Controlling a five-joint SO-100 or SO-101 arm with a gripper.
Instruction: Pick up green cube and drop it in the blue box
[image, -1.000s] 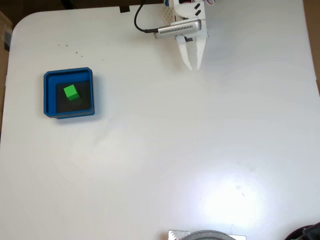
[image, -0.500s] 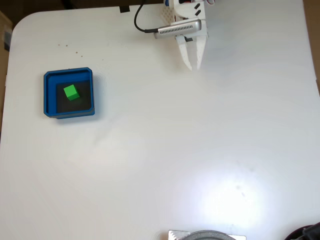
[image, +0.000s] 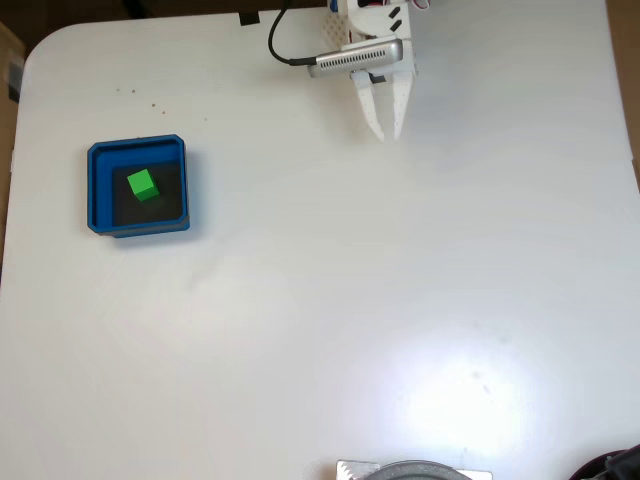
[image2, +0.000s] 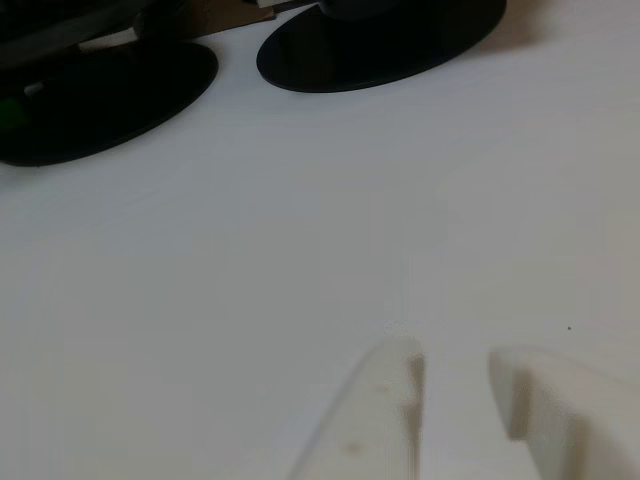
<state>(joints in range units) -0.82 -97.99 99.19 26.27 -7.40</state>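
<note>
From the fixed view I read the following state. The green cube sits inside the blue box, resting on the box's dark inner floor, slightly left of and above the floor's centre as the view shows it. One cube face is tilted relative to the box walls. The cube touches none of the walls.

The blue box stands on the white bench near the left edge in the fixed view, roughly a third of the way down from the top.

The hand is at the top of the fixed view, right of centre, well apart from the box. Its two white fingers point downward in that view and taper toward each other; their tips are close together, with only a narrow gap between them, and nothing is held. A silver ribbed module sits across the wrist, with a black cable looping off to its left.

In the other view I see both white fingertips entering from the bottom edge, separated by a slim strip of bench surface. I confirm the hand is nearly closed and empty, hovering well above the bench. Two dark oval bases lie at the top of this view; I cannot identify them.

Small dark specks mark the bench above the box.

A grey rounded object is cut off at the bottom edge.
</note>
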